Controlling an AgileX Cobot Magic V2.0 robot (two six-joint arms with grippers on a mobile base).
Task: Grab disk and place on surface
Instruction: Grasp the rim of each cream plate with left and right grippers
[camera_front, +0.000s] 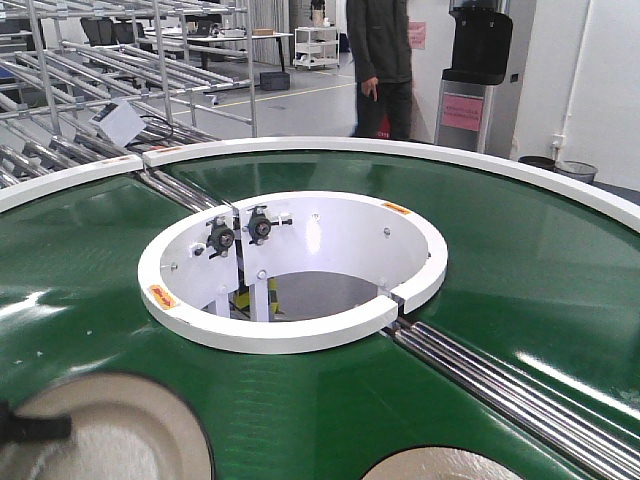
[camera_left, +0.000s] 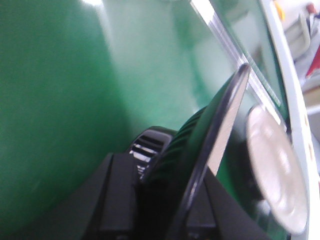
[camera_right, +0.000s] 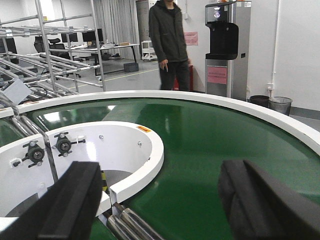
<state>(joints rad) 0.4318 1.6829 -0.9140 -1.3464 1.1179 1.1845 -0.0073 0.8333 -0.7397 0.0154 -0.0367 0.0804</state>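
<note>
A cream disk (camera_left: 227, 112) with a dark rim shows edge-on and tilted in the left wrist view. My left gripper (camera_left: 170, 200) is shut on its rim, one black finger (camera_left: 117, 195) on each side. In the front view this disk (camera_front: 110, 430) fills the lower left corner over the belt, with the gripper's black tip (camera_front: 25, 428) at its left edge. A second cream disk (camera_left: 275, 170) (camera_front: 440, 465) lies flat on the green belt. My right gripper (camera_right: 160, 200) stands open above the belt with nothing between its fingers. The dark grey tabletop surface is out of view.
The green ring conveyor (camera_front: 520, 260) has a white inner rim (camera_front: 300, 335) around an open well and a white outer rim (camera_right: 280, 117). Steel rollers (camera_front: 500, 385) cross the belt. A person (camera_right: 170, 45) stands beyond the conveyor, near metal racks (camera_front: 100, 90).
</note>
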